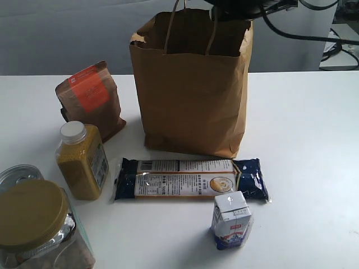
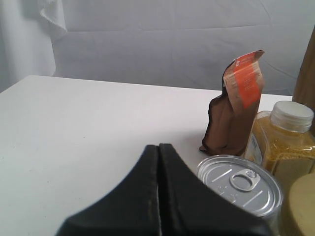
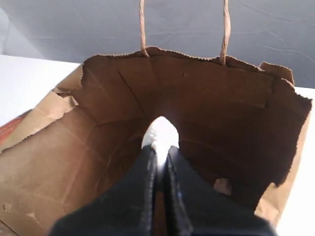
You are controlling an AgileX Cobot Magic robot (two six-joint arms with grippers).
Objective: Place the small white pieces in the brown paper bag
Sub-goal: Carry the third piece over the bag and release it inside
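Black fingers of the right pincer (image 3: pixel 158 149) are pinching a small white piece (image 3: pixel 160 132) right at the tips, jaws nearly touching around it. It's hanging over the open mouth of the brown paper bag (image 3: pixel 211 113) and pointing down inside, with the twisted handles (image 3: pixel 225 29) sticking up beyond it. Over on the other arm, the left pincer (image 2: pixel 158 147) is sitting squeezed together with nothing in it. A pull-tab tin (image 2: pixel 241 183) is lying just beside it, with an orange-label pouch (image 2: pixel 236 103) and a yellow spice jar (image 2: pixel 288 142) standing behind that.
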